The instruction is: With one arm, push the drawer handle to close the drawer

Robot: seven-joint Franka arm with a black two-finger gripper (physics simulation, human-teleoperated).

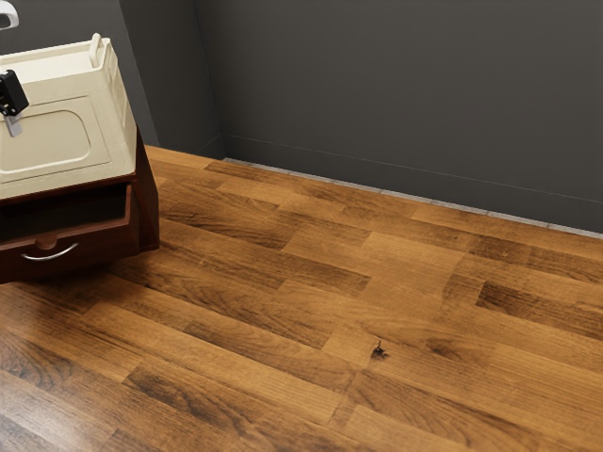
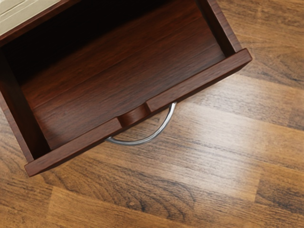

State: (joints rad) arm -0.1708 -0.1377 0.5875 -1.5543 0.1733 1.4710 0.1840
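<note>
Wood floor (image 1: 396,282) runs below and out past the drawer (image 2: 199,83). Dark grey wall (image 1: 405,85) stands back beyond the floor, well apart from the drawer. Cream case (image 1: 104,122) sits above the drawer, on top of the red-brown cabinet (image 1: 147,202). Cabinet houses the drawer, which is pulled out: its inside shows from above, front panel clear of the body. White arm part (image 1: 8,15) is higher than the drawer, at the exterior view's upper left corner. Black gripper (image 1: 13,124) hangs above the drawer, across the case's face in the exterior view; can't tell if it touches the case. Jaws: can't tell whether wide or narrow. Handle (image 2: 142,141), curved metal, is on the drawer's outer front, under the notch in its top edge.
</note>
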